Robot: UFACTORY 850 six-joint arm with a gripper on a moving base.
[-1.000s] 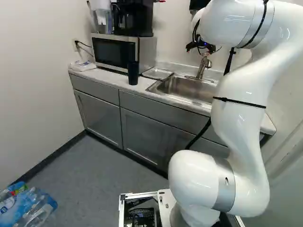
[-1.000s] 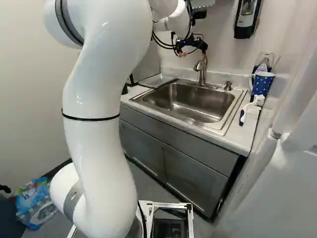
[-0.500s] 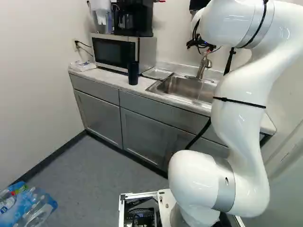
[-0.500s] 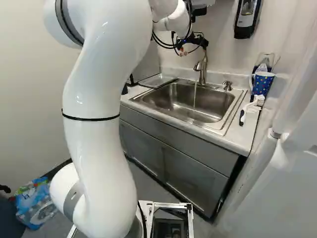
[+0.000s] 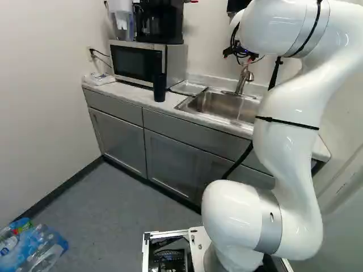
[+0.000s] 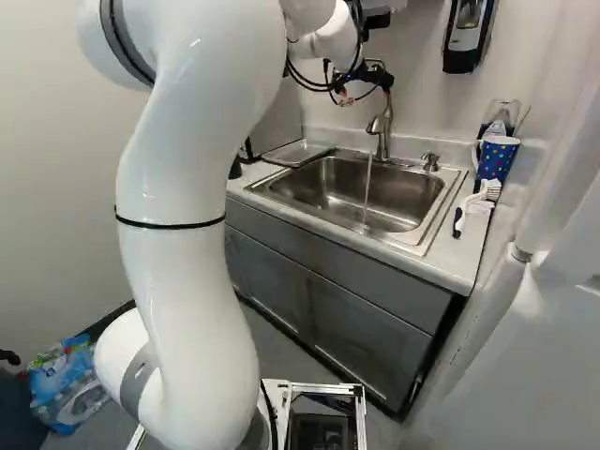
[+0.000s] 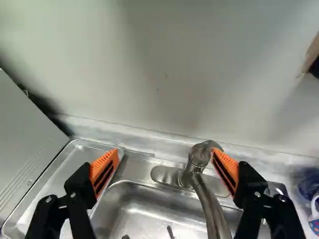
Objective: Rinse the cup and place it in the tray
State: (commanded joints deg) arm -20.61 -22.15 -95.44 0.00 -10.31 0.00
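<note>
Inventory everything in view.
faucet: 1, silver, behind sink, running
sink: 1, silver, counter
tray: 1, silver, beside sink
tumbler: 1, black, before microwave
mug: 1, blue, near brush
brush: 1, white, counter
pump: 1, silver, by faucet
counter: 1, pale, over cabinets
microwave: 1, silver, counter
coffee maker: 1, black, on microwave
pitcher: 1, clear, on microwave
packet: 1, white, beside microwave
dispenser: 1, black, wall
bottle pack: 1, blue, floor
arm: 1, white, base
gripper: 1, black, open, at faucet

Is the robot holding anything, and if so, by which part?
Nothing is held: the black gripper is open, fingers wide apart. One orange pad is right by the faucet handle without gripping it.
</note>
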